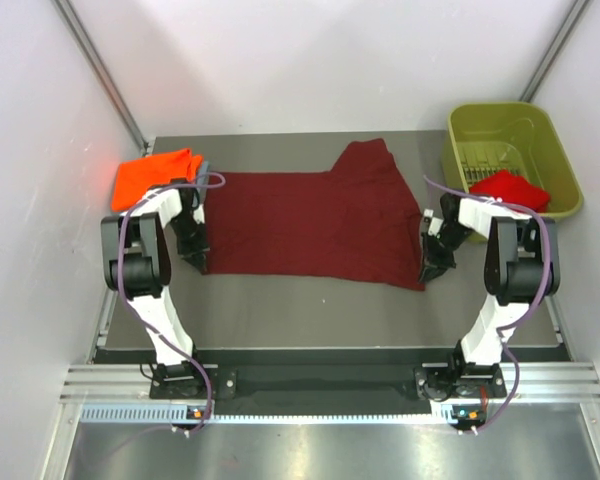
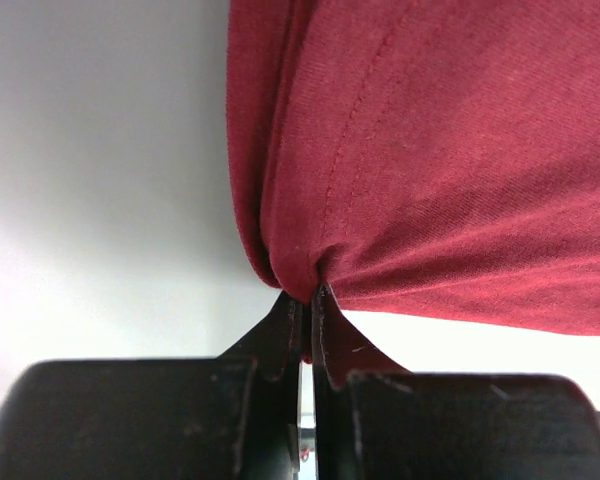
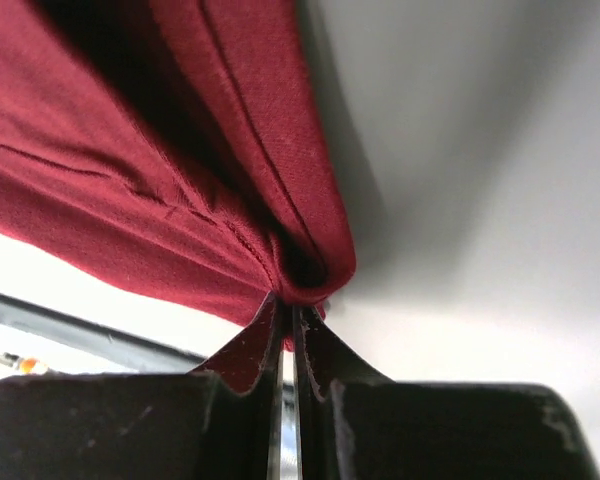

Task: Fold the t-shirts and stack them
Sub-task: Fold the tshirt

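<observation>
Across mid-surface [image 1: 310, 305]: maroon t-shirt [image 1: 310, 225], spread flat, one sleeve toward the far edge. At its near-left corner, my left gripper [image 2: 308, 300], clamped on the hem. At its near-right corner, my right gripper [image 3: 288, 305], likewise pinched on cloth. I judge both corners are held to pull the shirt straight on the table. Far left: orange t-shirt [image 1: 155, 178], compact. Far right: olive bin [image 1: 480, 125], red t-shirt [image 1: 510, 188] inside.
</observation>
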`<state>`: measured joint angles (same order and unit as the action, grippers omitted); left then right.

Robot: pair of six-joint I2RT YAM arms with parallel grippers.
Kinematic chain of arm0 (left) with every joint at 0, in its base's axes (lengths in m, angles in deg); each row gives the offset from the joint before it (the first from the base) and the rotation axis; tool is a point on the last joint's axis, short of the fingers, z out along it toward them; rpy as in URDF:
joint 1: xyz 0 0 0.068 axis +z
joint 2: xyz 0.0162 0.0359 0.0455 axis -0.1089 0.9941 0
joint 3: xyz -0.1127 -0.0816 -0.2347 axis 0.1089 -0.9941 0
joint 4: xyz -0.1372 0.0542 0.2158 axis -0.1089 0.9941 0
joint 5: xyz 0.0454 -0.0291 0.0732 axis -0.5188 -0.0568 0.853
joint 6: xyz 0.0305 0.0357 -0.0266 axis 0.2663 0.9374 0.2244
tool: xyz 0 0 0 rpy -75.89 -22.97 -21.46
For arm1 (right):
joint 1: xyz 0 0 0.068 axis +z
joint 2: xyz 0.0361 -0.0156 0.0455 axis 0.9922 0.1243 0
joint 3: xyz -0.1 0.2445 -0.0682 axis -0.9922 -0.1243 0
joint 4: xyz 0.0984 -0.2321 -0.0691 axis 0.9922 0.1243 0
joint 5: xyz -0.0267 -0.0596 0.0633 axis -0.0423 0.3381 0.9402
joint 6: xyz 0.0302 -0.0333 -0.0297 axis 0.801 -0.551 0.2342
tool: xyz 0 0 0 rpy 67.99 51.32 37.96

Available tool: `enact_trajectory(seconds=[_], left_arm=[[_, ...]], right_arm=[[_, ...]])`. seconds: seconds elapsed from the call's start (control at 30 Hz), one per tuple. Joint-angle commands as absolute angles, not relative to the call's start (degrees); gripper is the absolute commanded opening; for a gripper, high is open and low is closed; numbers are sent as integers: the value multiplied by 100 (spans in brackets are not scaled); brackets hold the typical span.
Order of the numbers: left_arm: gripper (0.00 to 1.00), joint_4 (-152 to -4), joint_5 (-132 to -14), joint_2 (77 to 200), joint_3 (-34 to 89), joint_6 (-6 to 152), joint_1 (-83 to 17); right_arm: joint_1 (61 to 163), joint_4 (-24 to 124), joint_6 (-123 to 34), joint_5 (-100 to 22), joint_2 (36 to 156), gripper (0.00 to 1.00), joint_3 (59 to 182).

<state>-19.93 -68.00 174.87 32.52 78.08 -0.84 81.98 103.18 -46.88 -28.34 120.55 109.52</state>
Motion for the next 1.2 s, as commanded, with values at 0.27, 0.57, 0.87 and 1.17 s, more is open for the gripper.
enact_trajectory(seconds=[0.27, 0.57, 0.87, 1.17], left_arm=[[0, -1310, -6892, 16496, 2713, 7994, 8], [0, -1099, -6823, 16091, 2933, 7924, 8], [45, -1082, -6858, 15898, 2933, 7924, -1], [52, -1151, -6876, 15782, 3222, 8144, 8]], right_arm=[[8207, 11050, -4597, -3058, 11543, 0, 10801], [8242, 11331, -4421, -2864, 10955, 0, 10134], [8225, 11314, -4447, -2681, 10848, 26, 10194], [8225, 11103, -4377, -2741, 11146, 59, 11678]])
